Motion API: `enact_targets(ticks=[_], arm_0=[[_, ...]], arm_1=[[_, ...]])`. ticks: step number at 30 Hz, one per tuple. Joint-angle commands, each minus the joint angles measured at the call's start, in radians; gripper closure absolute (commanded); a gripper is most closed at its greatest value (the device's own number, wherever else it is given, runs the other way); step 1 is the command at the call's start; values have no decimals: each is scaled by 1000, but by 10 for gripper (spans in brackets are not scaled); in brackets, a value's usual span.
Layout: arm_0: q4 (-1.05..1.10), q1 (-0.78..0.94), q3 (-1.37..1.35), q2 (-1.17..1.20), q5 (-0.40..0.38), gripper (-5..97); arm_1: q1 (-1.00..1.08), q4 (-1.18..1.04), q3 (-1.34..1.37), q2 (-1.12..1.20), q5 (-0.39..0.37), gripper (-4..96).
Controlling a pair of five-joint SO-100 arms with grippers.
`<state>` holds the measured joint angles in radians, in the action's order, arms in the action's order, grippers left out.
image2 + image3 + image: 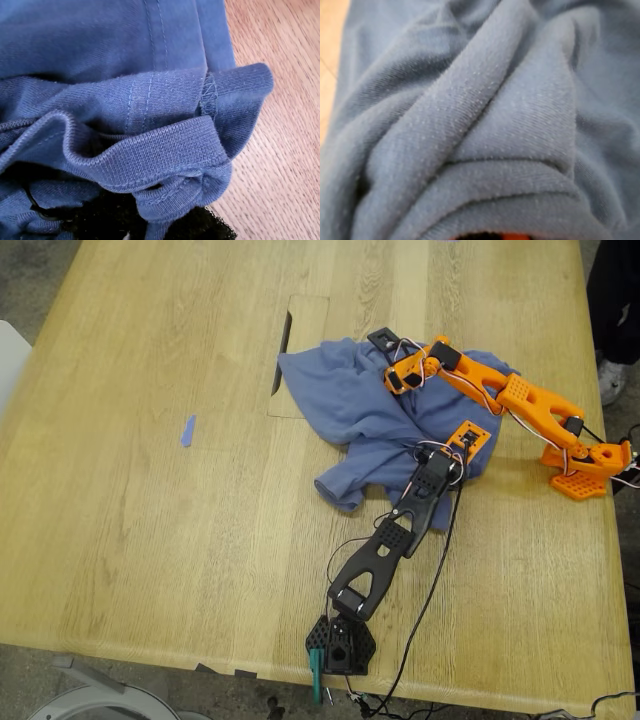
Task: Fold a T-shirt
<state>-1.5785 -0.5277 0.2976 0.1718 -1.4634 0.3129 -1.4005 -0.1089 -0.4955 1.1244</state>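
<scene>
The slate-blue T-shirt (pixel 350 405) lies crumpled in a heap right of the table's middle; its print is hidden. My first gripper (pixel 443 456), on the black arm, sits at the heap's near right edge. In the first wrist view its black jaws (pixel 160 222) are shut on a bunched ribbed hem of the T-shirt (pixel 150 100). My second gripper (pixel 398 378), on the orange arm, rests on the heap's far side. In the second wrist view it (pixel 485 236) is nearly buried under folds of the T-shirt (pixel 480 125) that gather into it.
A small blue tape scrap (pixel 187 430) lies on the wooden table (pixel 150 540) at the exterior view's left. A rectangular hatch with a dark slot (pixel 284 350) lies beside the shirt. The arm bases (pixel 340 645) (pixel 585 472) and cables are near the front and right edges. A person's shoe (pixel 612 380) shows far right.
</scene>
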Motion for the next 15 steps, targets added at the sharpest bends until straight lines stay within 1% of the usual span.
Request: enact_targets(ticks=[1,6,15], arm_0=[[-17,80,37,109,2,912],[-103,115,35,304,6,899],[-161,181,34,588,28,883]], arm_1=[[6,-11,-20,-141,8,914],[6,-34,-20,-209,15,914],[-41,-80,-20,-371,32,914]])
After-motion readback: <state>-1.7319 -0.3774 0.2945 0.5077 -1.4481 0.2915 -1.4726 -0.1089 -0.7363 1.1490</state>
